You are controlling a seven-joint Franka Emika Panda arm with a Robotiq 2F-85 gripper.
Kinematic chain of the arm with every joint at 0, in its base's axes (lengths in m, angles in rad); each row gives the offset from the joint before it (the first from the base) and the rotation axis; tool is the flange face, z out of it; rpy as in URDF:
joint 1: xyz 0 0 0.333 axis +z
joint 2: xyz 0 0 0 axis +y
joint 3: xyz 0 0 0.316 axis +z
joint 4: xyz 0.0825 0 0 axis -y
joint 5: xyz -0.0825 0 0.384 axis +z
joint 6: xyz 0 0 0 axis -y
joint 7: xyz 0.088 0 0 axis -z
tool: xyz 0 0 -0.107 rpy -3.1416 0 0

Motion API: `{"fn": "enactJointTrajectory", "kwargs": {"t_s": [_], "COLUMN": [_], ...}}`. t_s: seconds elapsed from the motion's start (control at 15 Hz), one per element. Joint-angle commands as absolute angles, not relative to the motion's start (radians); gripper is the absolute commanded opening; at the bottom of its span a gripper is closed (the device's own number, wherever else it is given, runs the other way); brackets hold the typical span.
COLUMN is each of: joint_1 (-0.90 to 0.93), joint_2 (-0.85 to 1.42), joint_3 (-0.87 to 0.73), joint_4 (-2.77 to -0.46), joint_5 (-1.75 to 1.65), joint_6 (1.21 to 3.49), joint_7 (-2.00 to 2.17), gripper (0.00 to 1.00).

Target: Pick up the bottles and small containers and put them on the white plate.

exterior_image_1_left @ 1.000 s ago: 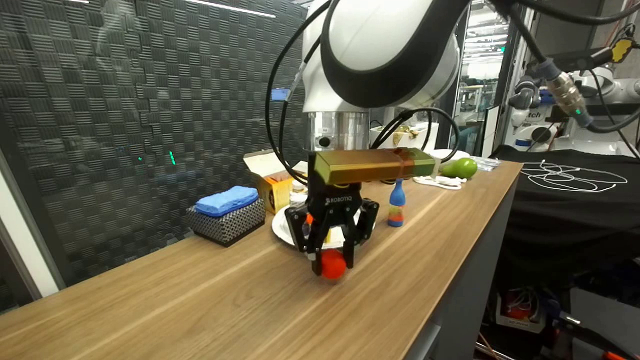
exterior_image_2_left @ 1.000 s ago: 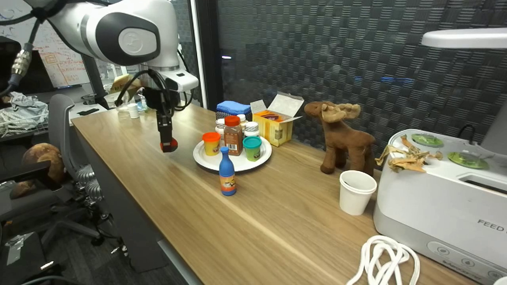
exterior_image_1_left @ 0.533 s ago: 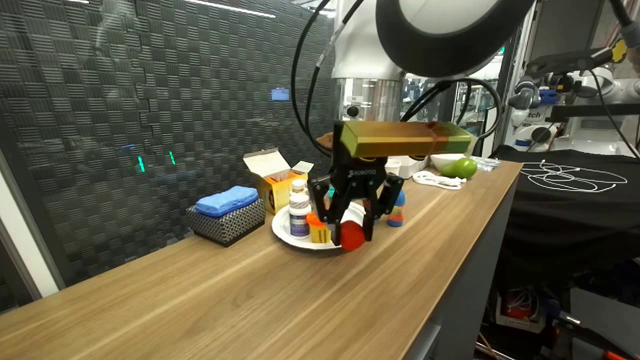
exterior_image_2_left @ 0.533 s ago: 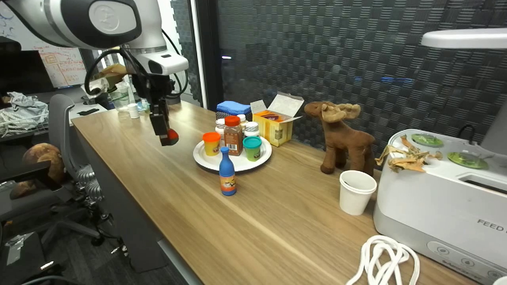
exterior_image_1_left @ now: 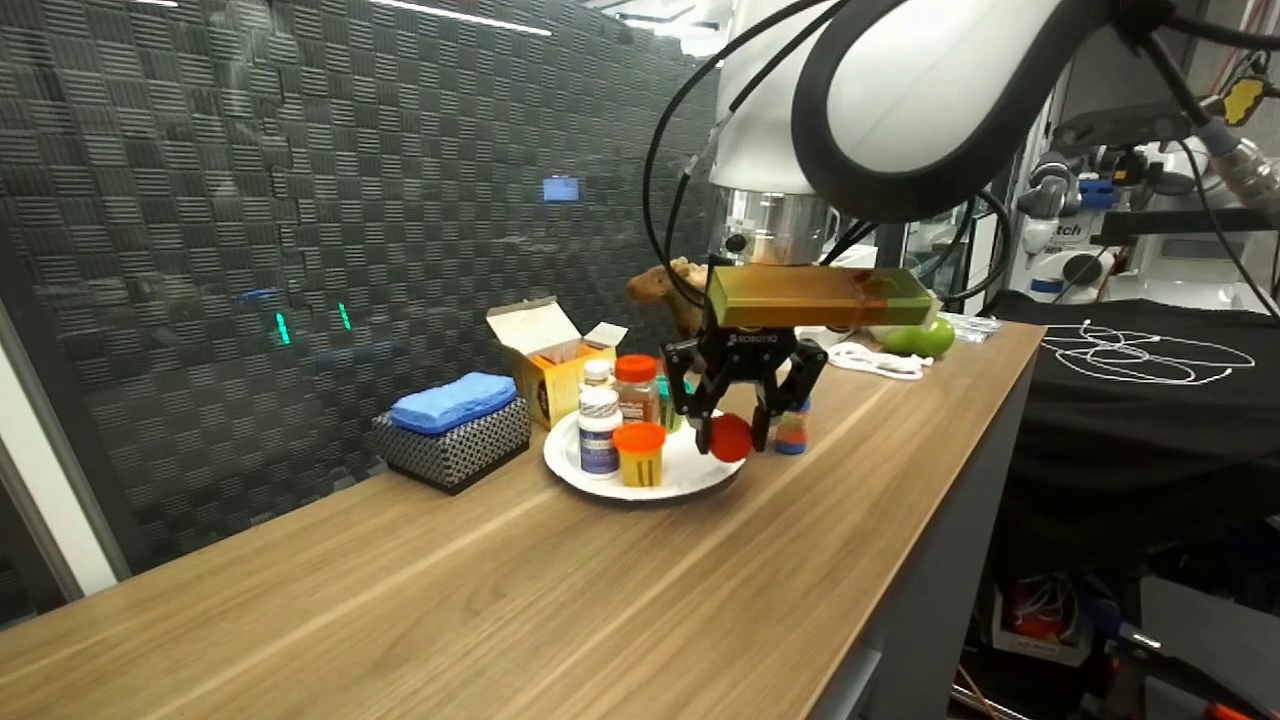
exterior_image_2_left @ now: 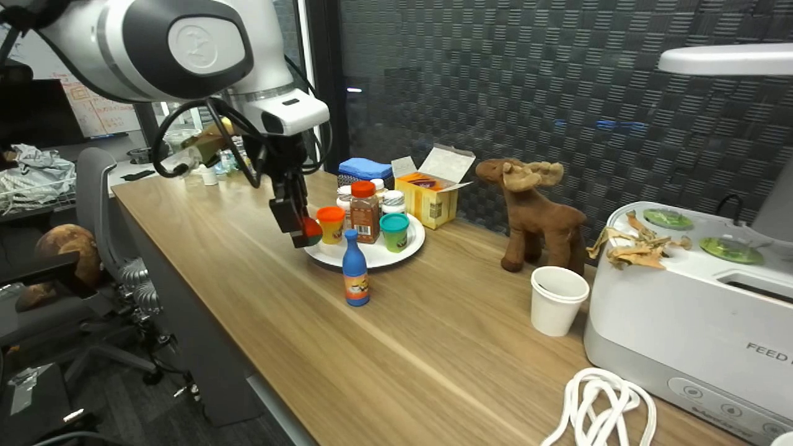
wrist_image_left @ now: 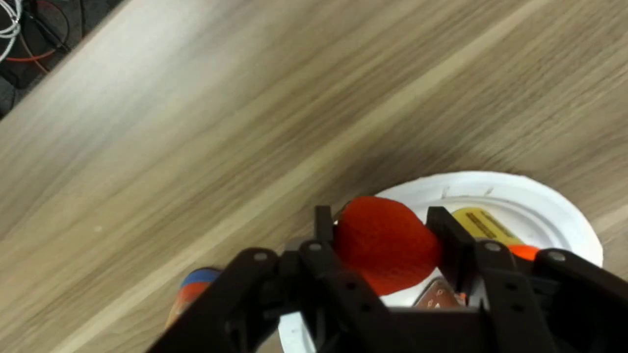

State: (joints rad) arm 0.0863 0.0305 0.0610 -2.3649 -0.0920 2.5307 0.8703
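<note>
Dark textured panelling (exterior_image_1_left: 300, 200) fills the upper left of an exterior view, above a wood-grained counter (exterior_image_1_left: 400, 620). Rightward, past a blue cloth (exterior_image_1_left: 455, 402) on a patterned box (exterior_image_1_left: 480, 450), the white plate (exterior_image_1_left: 692, 472) sits at centre, bearing 6 bottles and tubs (exterior_image_2_left: 365, 217). At its right edge in the frame, the gripper (exterior_image_1_left: 731, 437) hangs with 2 jaws pinching a round red piece (wrist_image_left: 385, 240), which shows no clear long axis. From the jaws, the plate's bare part lies left and below, so a slight leftward shift and lowering would probably serve. Further right, a blue bottle (exterior_image_1_left: 790, 436) stands upright, off the plate.
</note>
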Motion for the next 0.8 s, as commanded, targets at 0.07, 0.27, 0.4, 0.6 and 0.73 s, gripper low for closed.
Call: {"fn": "enactJointTrajectory", "kwargs": {"t_s": [0.07,0.27,0.4,0.6,0.73], "joint_1": [0.073,0.078,0.082,0.091,0.098], "joint_2": [0.072,0.101,0.117,0.140,0.156], "joint_3": [0.039,0.033,0.033,0.027,0.023], "joint_4": [-2.345,-2.337,-2.333,-2.324,-2.313], "joint_5": [-0.114,-0.103,-0.093,-0.110,-0.118], "joint_6": [2.625,2.649,2.663,2.698,2.709], "joint_7": [0.893,0.882,0.872,0.877,0.884], "gripper": [0.27,0.27,0.27,0.27,0.27]}}
